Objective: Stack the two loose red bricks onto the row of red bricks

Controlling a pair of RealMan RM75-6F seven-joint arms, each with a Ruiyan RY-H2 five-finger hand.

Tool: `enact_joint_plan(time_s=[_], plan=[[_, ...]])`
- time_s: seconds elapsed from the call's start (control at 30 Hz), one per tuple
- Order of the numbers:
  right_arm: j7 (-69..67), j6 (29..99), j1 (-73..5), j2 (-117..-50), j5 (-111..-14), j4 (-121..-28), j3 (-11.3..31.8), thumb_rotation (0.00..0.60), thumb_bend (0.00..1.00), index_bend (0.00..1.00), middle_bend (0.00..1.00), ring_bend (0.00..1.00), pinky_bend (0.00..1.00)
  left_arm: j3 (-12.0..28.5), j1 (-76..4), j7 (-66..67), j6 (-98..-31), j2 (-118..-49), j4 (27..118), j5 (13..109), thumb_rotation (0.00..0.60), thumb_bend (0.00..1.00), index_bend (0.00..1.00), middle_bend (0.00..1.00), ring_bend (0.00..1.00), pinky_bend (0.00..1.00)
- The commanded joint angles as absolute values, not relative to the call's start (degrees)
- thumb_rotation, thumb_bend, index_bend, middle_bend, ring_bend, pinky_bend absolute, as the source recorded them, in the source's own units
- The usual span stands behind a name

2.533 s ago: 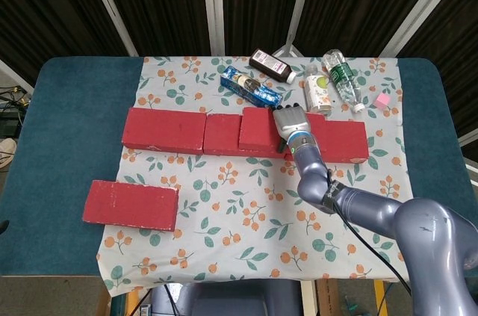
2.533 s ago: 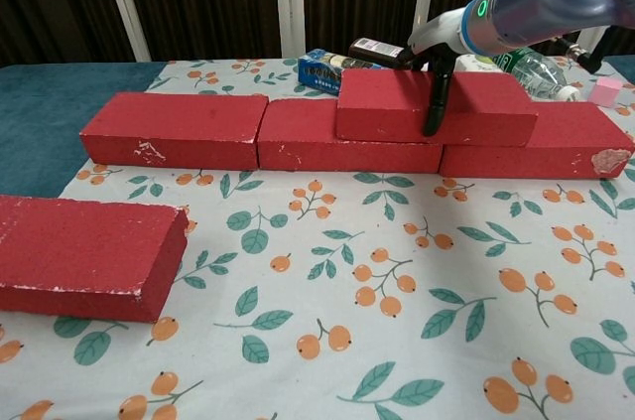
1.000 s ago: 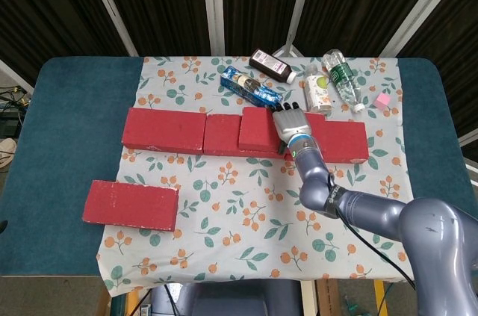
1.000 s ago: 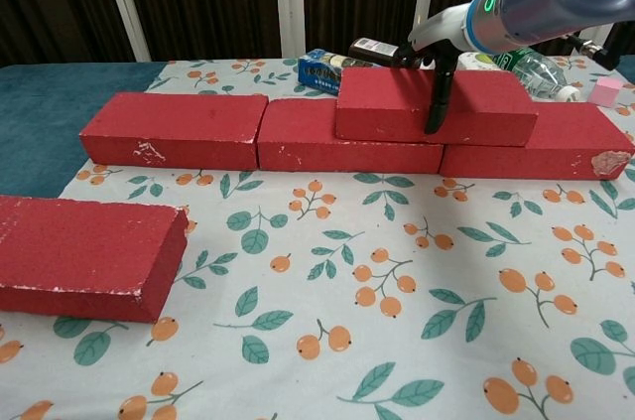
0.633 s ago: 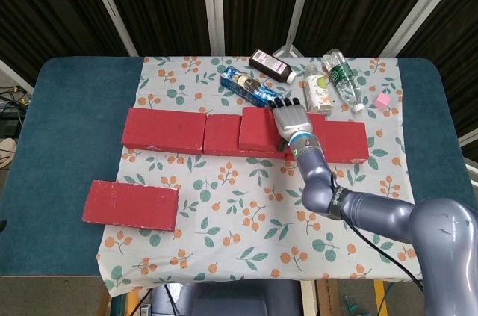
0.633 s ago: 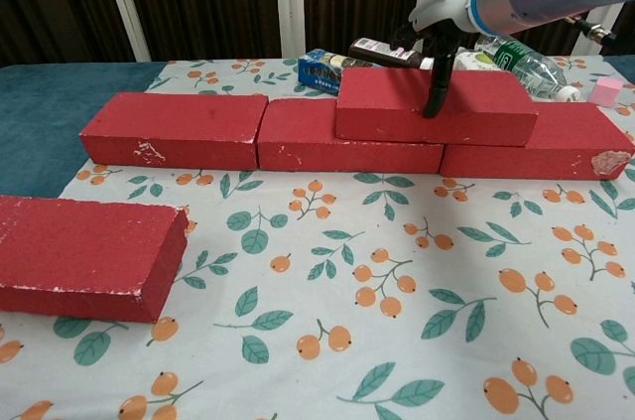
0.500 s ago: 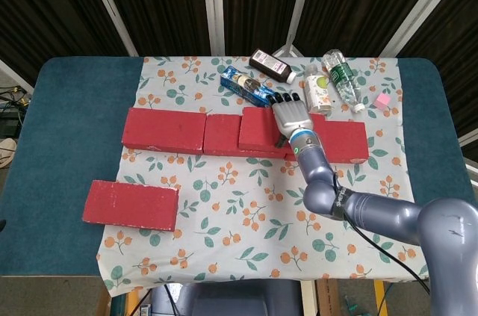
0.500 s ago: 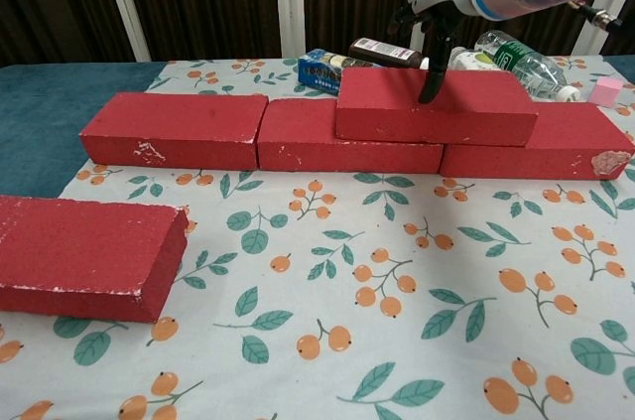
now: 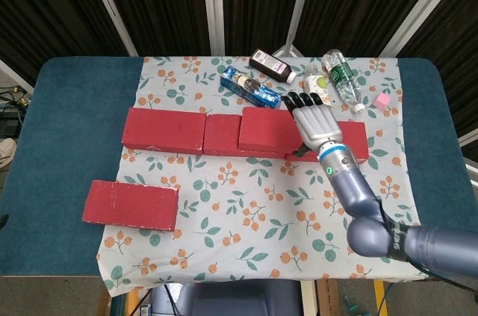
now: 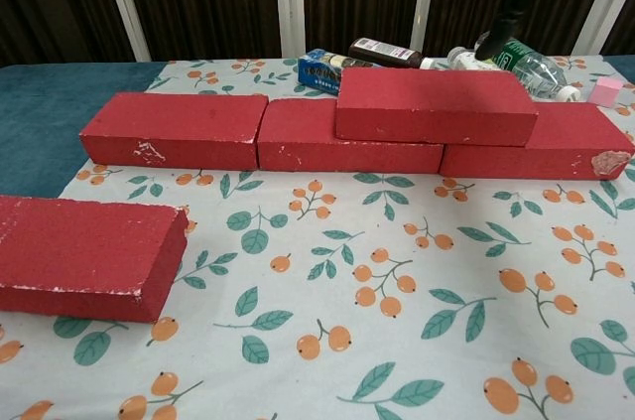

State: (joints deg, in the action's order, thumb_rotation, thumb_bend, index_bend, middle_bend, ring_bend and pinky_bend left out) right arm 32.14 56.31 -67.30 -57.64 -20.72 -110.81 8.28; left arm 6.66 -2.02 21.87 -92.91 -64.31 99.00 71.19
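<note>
**Right hand lifts clear of the stacked brick**

The right hand has let go and risen off the stacked brick; it now hovers above with fingers spread wide, holding nothing. That brick rests on the row of red bricks, bridging two. The second loose brick lies near-left on the desk.

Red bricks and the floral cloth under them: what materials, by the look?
Red bricks: probably painted foam or lightweight block; matte, with white chips at edges and corners. Floral cloth: likely printed fabric or oilcloth; smooth, flat, low sheen. Neither is certain from the views.
</note>
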Motion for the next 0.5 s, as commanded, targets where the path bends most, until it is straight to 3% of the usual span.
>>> enact_joint_plan(time_s=[0.03, 0.23, 0.37, 0.5], plan=[[22.4, 68.6, -53.4, -50.9, -39.7, -120.7, 5.1, 0.600, 0.00, 0.00, 0.00, 0.00, 0.00, 5.4, -1.9, 20.4, -92.5, -64.2, 98.9, 73.6, 0.600, 0.00, 0.03, 0.00, 0.00, 0.22], [13.9, 78.2, -39.9, -51.7, -58.6, -119.1, -1.2, 0.600, 0.00, 0.00, 0.00, 0.00, 0.00, 2.1, -1.9, 16.6, -90.2, -62.2, 101.7, 79.4, 0.600, 0.00, 0.04, 0.00, 0.00, 0.22], [9.1, 84.4, -31.4, -55.8, -68.8, -114.1, -5.6, 0.600, 0.00, 0.00, 0.00, 0.00, 0.00, -0.6, -1.2, 16.5, -91.0, -61.1, 103.3, 85.3, 0.600, 0.00, 0.04, 0.00, 0.00, 0.22], [8.0, 89.7, -25.0, -59.3, -74.6, -108.6, -8.2, 0.600, 0.00, 0.00, 0.00, 0.00, 0.00, -1.4, 0.2, 19.1, -92.9, -61.1, 105.6, 86.9, 0.600, 0.00, 0.04, 0.00, 0.00, 0.22]])
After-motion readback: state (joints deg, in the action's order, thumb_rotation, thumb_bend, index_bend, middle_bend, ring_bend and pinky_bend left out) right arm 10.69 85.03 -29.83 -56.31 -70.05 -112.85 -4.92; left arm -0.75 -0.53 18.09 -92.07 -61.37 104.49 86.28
